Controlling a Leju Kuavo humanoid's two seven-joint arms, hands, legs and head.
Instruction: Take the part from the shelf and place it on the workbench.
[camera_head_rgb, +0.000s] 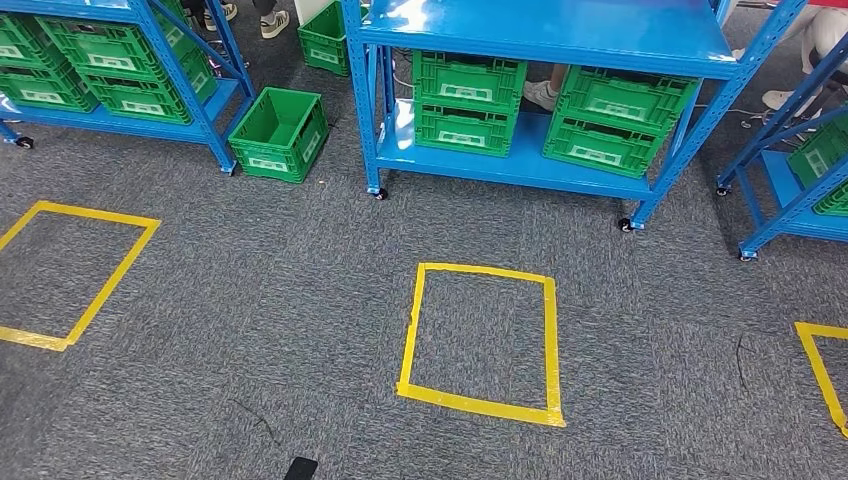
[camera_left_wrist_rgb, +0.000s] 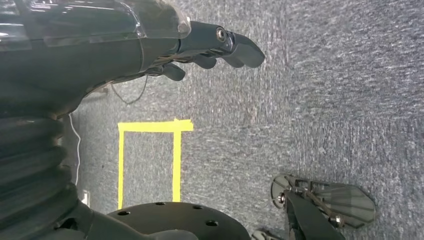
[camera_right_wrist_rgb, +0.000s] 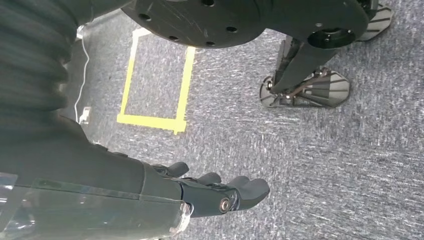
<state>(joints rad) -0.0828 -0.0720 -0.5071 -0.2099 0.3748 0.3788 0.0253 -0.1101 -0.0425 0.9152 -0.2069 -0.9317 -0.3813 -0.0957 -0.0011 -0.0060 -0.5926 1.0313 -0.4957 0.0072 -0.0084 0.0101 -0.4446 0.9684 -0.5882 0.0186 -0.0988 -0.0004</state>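
We are hanging both arms down at our sides, wrists pointing toward the floor. Our left hand (camera_left_wrist_rgb: 215, 47) is holding nothing, its dark fingers (camera_left_wrist_rgb: 245, 52) lying loosely extended and slightly apart, the shorter ones curling a little underneath. Our right hand (camera_right_wrist_rgb: 220, 192) is mirroring that pose: empty, fingers (camera_right_wrist_rgb: 252, 189) reaching outward side by side with small gaps between them, the grey ribbed wrist covers showing behind each hand

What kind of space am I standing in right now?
Probably a warehouse or parts-storage area: blue metal wheeled shelving holding green plastic crates, and yellow tape squares marking spots on grey carpet.
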